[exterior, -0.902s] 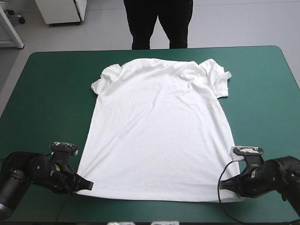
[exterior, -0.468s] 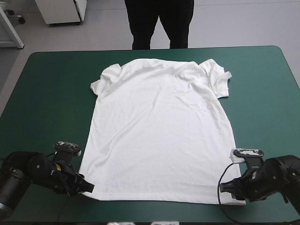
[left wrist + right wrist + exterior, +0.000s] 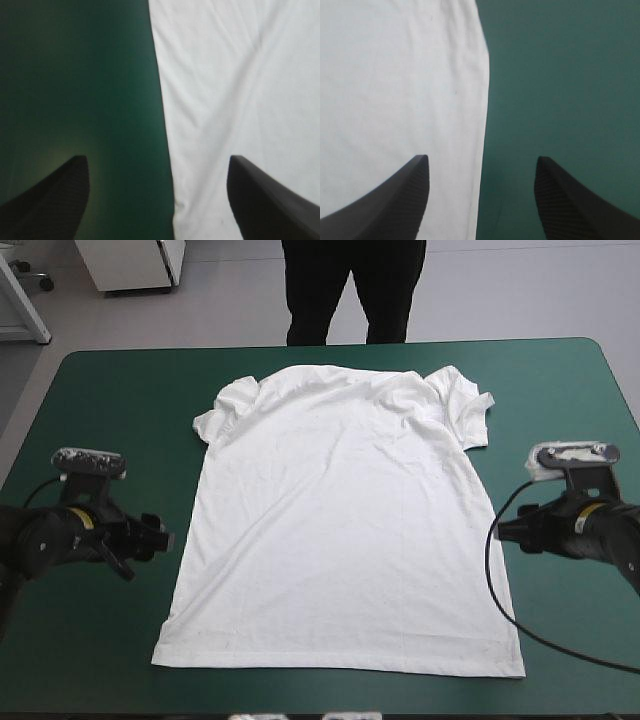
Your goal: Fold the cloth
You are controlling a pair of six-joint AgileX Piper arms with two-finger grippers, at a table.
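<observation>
Plainly, nothing is gripped: the left claw [image 3: 157,158] and right claw [image 3: 481,157] are spread wide at the side edges of the T-shirt [image 3: 340,520].

— Left gripper [image 3: 157,159], condition?
— Its two black fingers [image 3: 50,205] stand wide apart, with nothing held between them.
— What lies under it?
— The side edge of the white T-shirt [image 3: 235,75] runs through the gap between the fingers. One finger is over the cloth, the other over the bare teal-green desk cover [image 3: 75,75].
— State of the cloth?
— Flat, with faint creases. Neither finger touches it.
</observation>
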